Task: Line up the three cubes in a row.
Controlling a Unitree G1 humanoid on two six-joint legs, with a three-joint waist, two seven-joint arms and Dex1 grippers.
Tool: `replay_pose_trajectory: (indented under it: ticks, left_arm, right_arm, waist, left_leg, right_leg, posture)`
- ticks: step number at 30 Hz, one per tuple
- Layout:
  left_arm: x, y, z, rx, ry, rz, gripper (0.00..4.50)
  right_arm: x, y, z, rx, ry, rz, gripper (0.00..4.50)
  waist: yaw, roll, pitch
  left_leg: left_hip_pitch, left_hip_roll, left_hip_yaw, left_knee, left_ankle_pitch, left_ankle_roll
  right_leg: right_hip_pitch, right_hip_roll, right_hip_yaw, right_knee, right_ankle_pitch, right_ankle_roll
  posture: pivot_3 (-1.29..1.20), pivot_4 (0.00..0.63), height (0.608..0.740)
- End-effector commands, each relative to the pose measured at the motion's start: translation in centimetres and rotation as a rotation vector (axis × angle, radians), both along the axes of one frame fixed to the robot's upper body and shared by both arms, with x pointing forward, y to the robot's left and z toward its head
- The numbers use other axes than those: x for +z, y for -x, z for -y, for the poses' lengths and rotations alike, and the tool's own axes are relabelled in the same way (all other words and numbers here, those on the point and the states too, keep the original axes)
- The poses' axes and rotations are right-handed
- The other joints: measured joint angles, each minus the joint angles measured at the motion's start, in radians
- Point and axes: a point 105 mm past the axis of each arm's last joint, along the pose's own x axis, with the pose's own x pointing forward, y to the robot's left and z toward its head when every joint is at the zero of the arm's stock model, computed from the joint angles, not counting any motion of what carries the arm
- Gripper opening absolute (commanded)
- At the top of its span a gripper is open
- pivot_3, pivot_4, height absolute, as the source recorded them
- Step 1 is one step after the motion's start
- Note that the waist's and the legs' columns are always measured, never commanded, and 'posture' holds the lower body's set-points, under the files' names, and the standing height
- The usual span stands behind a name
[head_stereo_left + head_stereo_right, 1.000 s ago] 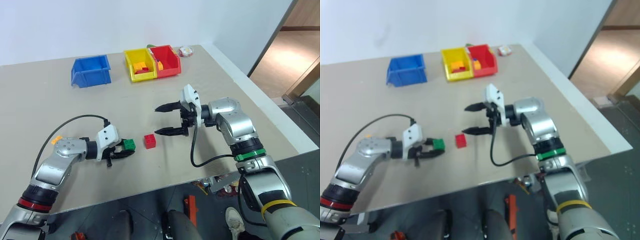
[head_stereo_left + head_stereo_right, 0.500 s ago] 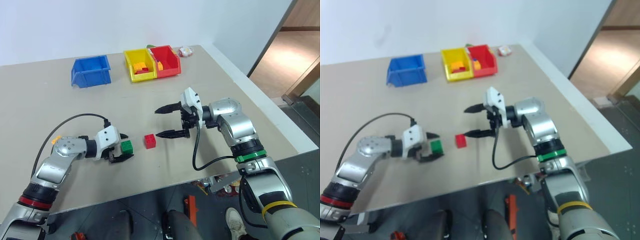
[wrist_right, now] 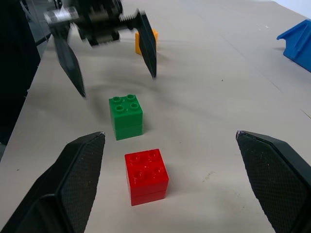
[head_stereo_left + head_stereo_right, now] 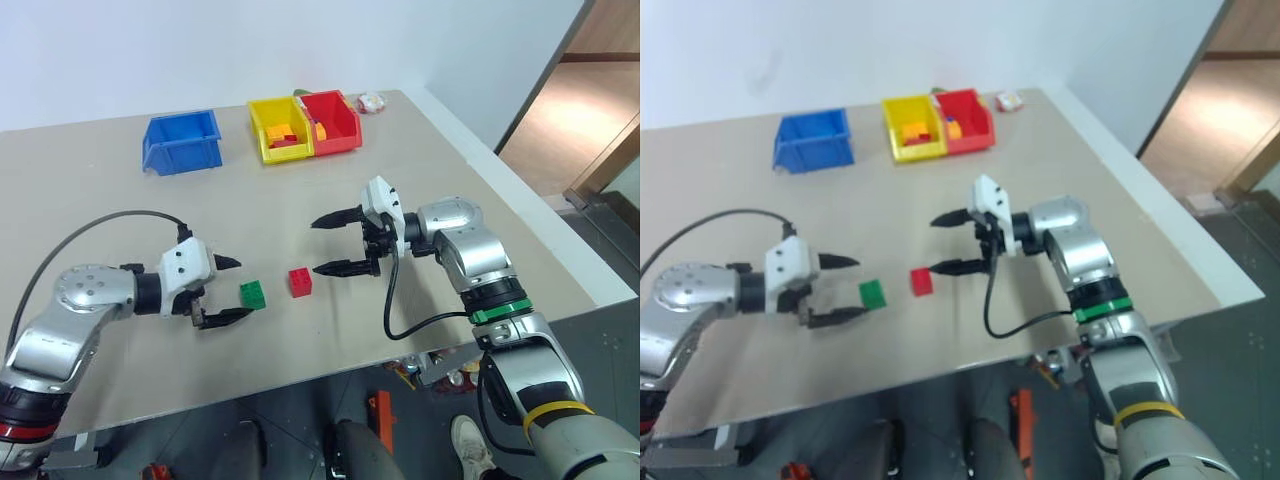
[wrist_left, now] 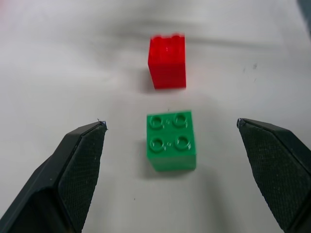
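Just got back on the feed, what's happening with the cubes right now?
The left gripper has just let go of the green cube and pulled back, fingers open. That cube sits on the table beside the red cube, with a gap between them. The right gripper hovers open on the red cube's other side, holding nothing. The orange cube lies apart, beyond the left gripper, not yet in the row.

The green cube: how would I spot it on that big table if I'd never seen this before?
Start at the table and look to its near edge, between the robot's two arms. Two small studded cubes sit side by side there; the green cube is the one nearer the open left pincer, standing free just beyond its tips. Its neighbour, the red cube, lies toward the right pincer.
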Motion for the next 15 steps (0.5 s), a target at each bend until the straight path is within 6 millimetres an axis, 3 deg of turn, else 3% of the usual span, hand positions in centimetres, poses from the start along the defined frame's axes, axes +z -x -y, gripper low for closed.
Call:
replay_pose_trajectory:
  ticks: [1,5,7,11,15]
  left_arm:
    - [3.9,-1.0,-1.8,0.22,0.162,0.09,4.47]
    - [6.2,-1.8,-5.9,0.597,0.329,0.246,4.47]
    - [6.5,-0.8,-8.2,0.784,0.418,0.303,4.47]
    - [4.6,1.2,-12.0,1.052,0.47,0.317,4.47]
    - [2.4,2.6,-13.2,1.046,0.37,0.281,4.47]
  right_arm:
    - [1.5,-0.1,-0.2,0.017,-0.015,0.052,4.5]
    - [1.6,-0.2,-0.2,0.009,-0.027,0.055,4.5]
    - [1.6,-0.2,-0.2,0.006,-0.032,0.052,4.5]
    - [1.2,-0.1,-0.3,0.018,-0.025,0.042,4.5]
    - [1.1,-0.1,-0.8,0.039,-0.016,0.04,4.5]
  waist:
    - [0.0,0.0,0.0]
    - [-0.001,0.0,0.0]
    - [-0.003,0.0,0.0]
    - [-0.003,-0.001,0.0]
    - [-0.001,-0.002,-0.001]
  left_leg:
    - [0.0,0.0,0.0,0.0,0.0,0.0]
    - [0.0,0.0,-0.001,0.001,0.0,0.0]
    - [0.001,0.001,0.0,0.001,0.0,0.0]
    - [0.001,0.001,0.001,0.0,-0.001,-0.001]
    - [0.003,0.0,0.001,0.001,-0.001,-0.001]
  right_leg:
    - [0.0,0.0,0.0,0.0,0.0,0.0]
    - [0.001,0.001,0.0,0.0,0.0,0.0]
    - [0.001,0.001,0.001,0.0,0.001,0.001]
    - [0.001,0.001,0.003,0.0,0.0,0.001]
    - [0.003,0.001,0.003,0.0,0.001,0.001]
  posture:
    - [0.0,0.15,0.74]
    - [0.0,0.15,0.74]
    - [0.0,0.15,0.74]
    - [0.0,0.15,0.74]
    - [0.0,0.15,0.74]
